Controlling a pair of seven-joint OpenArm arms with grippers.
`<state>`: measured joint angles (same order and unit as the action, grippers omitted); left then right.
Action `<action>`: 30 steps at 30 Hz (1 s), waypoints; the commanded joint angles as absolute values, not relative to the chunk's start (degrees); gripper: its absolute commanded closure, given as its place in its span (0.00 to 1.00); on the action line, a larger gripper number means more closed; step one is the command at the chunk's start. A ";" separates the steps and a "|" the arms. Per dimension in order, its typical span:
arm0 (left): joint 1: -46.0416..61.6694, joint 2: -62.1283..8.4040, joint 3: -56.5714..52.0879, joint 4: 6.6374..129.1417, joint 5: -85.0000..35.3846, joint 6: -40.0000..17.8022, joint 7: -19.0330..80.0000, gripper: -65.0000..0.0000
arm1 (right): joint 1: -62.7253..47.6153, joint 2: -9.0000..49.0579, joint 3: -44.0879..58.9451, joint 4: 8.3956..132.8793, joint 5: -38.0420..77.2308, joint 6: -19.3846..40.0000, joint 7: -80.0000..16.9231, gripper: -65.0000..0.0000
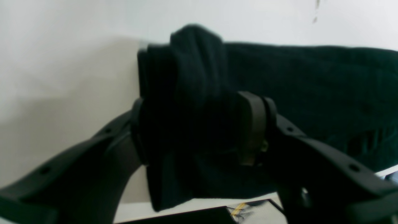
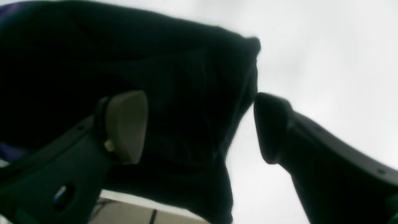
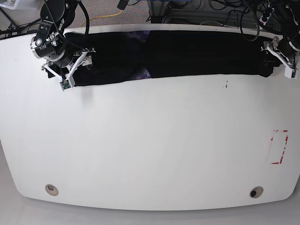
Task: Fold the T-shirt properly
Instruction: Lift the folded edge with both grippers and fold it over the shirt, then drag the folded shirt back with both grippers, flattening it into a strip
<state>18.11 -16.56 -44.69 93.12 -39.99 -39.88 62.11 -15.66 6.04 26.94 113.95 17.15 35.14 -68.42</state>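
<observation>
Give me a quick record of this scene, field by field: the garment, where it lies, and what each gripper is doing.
garment: black T-shirt, stretched as a long band
location: far edge of the white table
print: purplish patch showing near the band's middle
left gripper: at one end of the shirt, jaws apart with bunched cloth between them
right gripper: at the other end, jaws wide apart, cloth between them, no squeeze visible
fold state: not yet a compact fold
</observation>
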 commanded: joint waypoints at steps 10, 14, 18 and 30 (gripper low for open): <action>17.63 -15.52 -43.38 107.30 -48.48 -40.00 65.80 0.47 | -15.16 7.52 31.60 113.01 40.75 39.78 -67.82 0.26; 18.07 -14.64 -39.78 106.77 -41.63 -40.00 65.89 0.47 | -14.81 7.43 29.14 109.14 42.07 39.78 -70.99 0.46; 19.03 -14.64 -38.20 103.43 -35.30 -40.00 65.71 0.47 | -15.43 7.34 26.59 105.89 41.98 39.78 -70.20 0.76; 18.86 -14.90 -37.85 94.90 -27.47 -40.00 62.11 0.47 | -16.13 9.63 26.51 90.24 38.81 38.90 -61.67 0.90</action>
<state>19.00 -14.04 -37.80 94.67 -27.86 -39.94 62.92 -16.51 8.91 26.50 91.79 42.30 39.99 -62.08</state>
